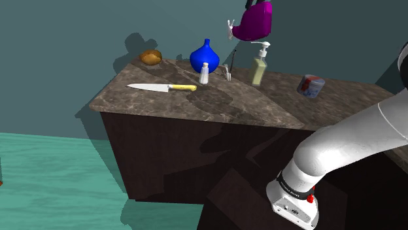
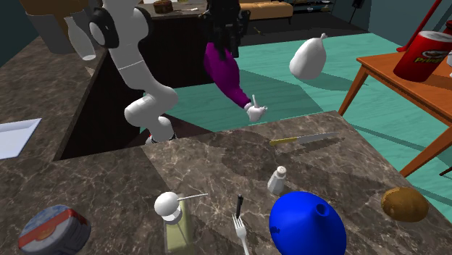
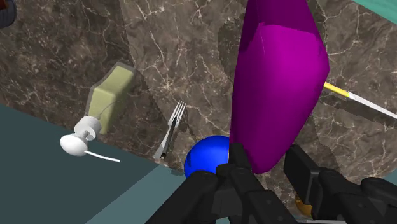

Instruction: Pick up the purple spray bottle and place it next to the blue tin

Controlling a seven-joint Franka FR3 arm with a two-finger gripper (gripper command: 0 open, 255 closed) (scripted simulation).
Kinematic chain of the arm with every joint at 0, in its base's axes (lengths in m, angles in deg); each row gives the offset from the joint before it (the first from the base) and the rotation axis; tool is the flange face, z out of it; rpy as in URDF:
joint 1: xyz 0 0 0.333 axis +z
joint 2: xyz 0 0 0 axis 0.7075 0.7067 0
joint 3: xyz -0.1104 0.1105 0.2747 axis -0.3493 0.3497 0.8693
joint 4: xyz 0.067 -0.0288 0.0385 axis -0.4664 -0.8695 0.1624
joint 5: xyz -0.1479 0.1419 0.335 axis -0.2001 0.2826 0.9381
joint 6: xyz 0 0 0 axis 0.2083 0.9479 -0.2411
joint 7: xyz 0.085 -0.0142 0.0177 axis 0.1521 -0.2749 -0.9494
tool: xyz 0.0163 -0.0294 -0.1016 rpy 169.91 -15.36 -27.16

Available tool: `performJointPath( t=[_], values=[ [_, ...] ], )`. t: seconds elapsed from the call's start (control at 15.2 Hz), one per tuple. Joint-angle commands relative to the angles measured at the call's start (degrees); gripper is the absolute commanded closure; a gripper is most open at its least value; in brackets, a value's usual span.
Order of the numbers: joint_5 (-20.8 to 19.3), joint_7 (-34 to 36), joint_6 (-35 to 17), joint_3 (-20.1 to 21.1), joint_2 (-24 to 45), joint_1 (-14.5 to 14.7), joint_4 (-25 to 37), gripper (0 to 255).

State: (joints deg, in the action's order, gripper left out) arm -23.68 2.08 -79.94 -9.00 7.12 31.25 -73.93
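High above the marble counter's [image 1: 261, 108] far edge, your gripper [image 3: 267, 167] pinches the purple spray bottle [image 3: 277, 83] by its base; it looks light, rigid and slick, so squeeze firmly.
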Motion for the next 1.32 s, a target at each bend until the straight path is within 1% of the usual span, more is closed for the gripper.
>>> performJointPath(
  t=[0.0,0.26,0.59,0.92,1.25],
  values=[
    [0.34,-2.73,-1.48,-2.57,-3.31,-0.31,-4.35,255],
    [-0.02,-7.87,-3.21,-7.31,-8.45,-0.84,-10.53,255],
    [-1.44,-14.15,-4.87,-13.11,-13.51,-1.56,-16.34,255],
    [-3.52,-20.43,-6.24,-18.96,-17.18,-2.38,-20.32,255],
    [-5.95,-26.77,-7.54,-25.03,-19.50,-3.17,-22.62,255]
  ],
)
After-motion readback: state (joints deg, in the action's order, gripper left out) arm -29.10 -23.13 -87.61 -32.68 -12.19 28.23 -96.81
